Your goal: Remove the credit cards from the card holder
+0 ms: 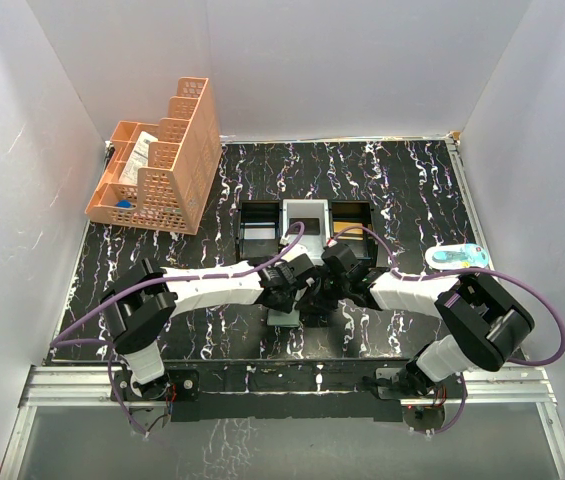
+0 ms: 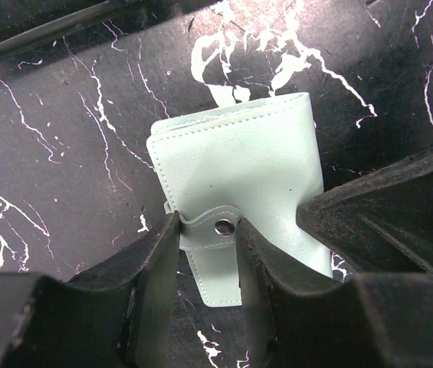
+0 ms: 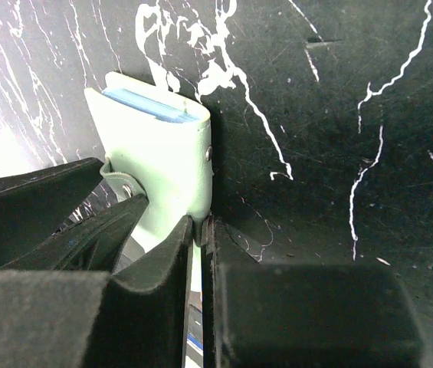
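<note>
The card holder (image 2: pixel 239 172) is a pale green wallet lying on the black marbled table, folded, with its snap strap (image 2: pixel 214 230) across it. My left gripper (image 2: pixel 207 226) has its two fingers pressed against the strap's sides, right at the metal snap. My right gripper (image 3: pixel 201 222) is pinched shut on the holder's thin edge (image 3: pixel 174 176). Blue edges of the credit cards (image 3: pixel 151 106) show in the holder's open end. In the top view both grippers (image 1: pixel 292 285) (image 1: pixel 330 283) meet at the table's middle, and they hide most of the holder (image 1: pixel 284 318).
A black-and-white three-compartment tray (image 1: pixel 307 225) stands just beyond the grippers. An orange lattice organiser (image 1: pixel 162 170) stands at the back left. A small blue-and-white item (image 1: pixel 457 257) lies at the right edge. White walls close in three sides.
</note>
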`<state>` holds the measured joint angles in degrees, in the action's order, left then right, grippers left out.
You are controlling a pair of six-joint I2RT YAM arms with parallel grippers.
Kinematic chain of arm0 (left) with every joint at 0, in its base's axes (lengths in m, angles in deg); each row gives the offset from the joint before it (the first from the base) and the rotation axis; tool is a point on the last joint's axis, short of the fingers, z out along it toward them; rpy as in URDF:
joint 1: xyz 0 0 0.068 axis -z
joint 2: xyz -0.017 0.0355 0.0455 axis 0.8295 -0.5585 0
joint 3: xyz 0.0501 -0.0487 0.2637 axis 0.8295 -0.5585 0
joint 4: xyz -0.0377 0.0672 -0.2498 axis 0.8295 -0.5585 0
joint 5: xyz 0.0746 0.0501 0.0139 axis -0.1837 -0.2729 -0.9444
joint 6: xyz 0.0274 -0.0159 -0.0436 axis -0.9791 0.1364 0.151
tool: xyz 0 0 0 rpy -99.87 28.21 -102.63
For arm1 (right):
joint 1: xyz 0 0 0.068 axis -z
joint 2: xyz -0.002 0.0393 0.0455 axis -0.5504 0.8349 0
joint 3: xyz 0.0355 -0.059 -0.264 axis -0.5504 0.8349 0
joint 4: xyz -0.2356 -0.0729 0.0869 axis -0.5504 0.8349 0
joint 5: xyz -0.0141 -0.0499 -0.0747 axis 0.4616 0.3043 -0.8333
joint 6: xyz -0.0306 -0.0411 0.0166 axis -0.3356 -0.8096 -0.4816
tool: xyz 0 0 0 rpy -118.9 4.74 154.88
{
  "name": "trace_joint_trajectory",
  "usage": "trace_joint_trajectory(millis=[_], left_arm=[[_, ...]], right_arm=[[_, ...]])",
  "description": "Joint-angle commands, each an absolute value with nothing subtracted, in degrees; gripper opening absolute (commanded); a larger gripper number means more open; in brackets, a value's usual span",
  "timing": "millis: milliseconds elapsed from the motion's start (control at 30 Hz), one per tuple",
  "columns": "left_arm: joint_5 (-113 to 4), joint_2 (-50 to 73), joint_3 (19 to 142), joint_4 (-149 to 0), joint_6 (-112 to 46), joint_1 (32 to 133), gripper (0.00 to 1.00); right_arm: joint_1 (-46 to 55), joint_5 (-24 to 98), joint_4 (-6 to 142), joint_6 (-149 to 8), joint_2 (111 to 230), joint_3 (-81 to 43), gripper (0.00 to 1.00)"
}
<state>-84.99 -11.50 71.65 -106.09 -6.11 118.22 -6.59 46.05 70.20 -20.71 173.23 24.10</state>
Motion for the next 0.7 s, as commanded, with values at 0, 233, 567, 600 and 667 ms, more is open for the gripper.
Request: trace_joint_trajectory(millis=[0, 233, 567, 600, 667], left_arm=[[-93.26, -10.62, 71.97, -113.49, -5.92, 117.49, 0.27], [-96.22, -9.02, 71.10, -115.52, -3.57, 117.49, 0.26], [-98.35, -7.82, 70.82, -116.78, -2.73, 116.94, 0.26], [-98.61, -7.76, 70.92, -116.95, -2.76, 116.79, 0.27], [-98.57, -7.41, 70.94, -116.85, -3.15, 116.18, 0.27]], right_arm=[[-6.60, 43.11, 73.60, -21.81, 172.66, 23.03, 0.00], [-6.60, 42.51, 74.42, -21.72, 172.36, 23.20, 0.00], [-6.60, 42.43, 74.51, -21.64, 172.27, 23.18, 0.00], [-6.60, 42.43, 74.51, -21.63, 172.25, 23.13, 0.00], [-6.60, 42.43, 74.55, -21.64, 172.12, 23.23, 0.00]])
